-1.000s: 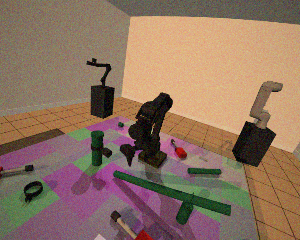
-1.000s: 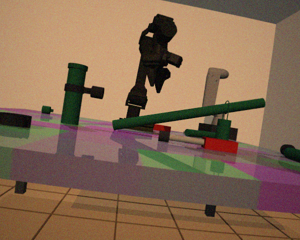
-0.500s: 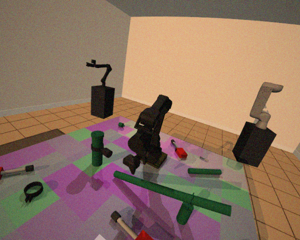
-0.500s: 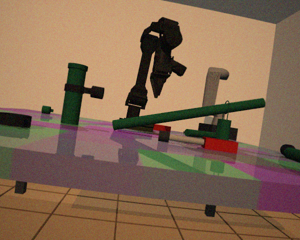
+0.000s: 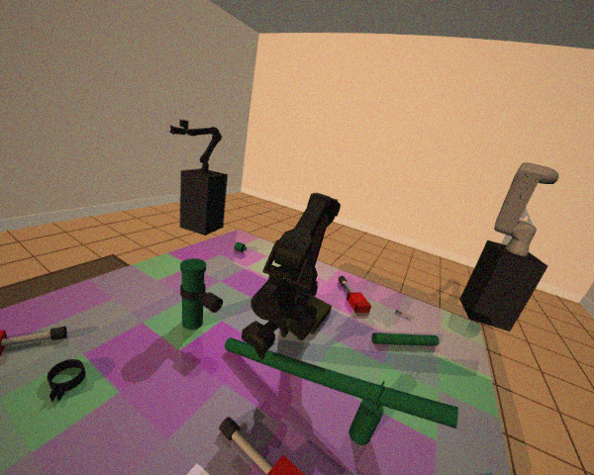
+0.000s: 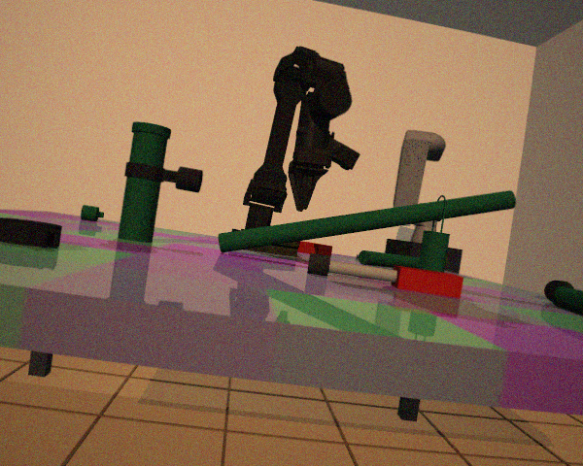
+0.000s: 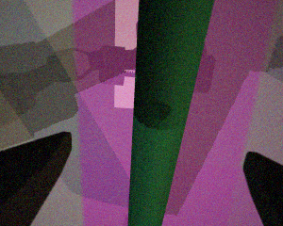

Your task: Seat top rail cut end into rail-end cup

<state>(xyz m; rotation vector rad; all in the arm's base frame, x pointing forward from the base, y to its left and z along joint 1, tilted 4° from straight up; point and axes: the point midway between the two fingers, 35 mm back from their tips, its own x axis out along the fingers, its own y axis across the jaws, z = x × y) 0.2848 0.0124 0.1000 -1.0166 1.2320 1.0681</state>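
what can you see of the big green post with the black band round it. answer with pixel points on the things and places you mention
The big post (image 5: 192, 312) (image 6: 138, 211) is a thick, plain green cylinder standing upright on the patchwork table, with a slightly wider cap at its top. A black band (image 5: 185, 295) (image 6: 144, 171) wraps it above mid-height, and a short arm on the band carries a black cup (image 5: 213, 302) (image 6: 188, 179) pointing toward the rail's side. The material could be painted metal or plastic. Neither the rail nor the gripper touches it.
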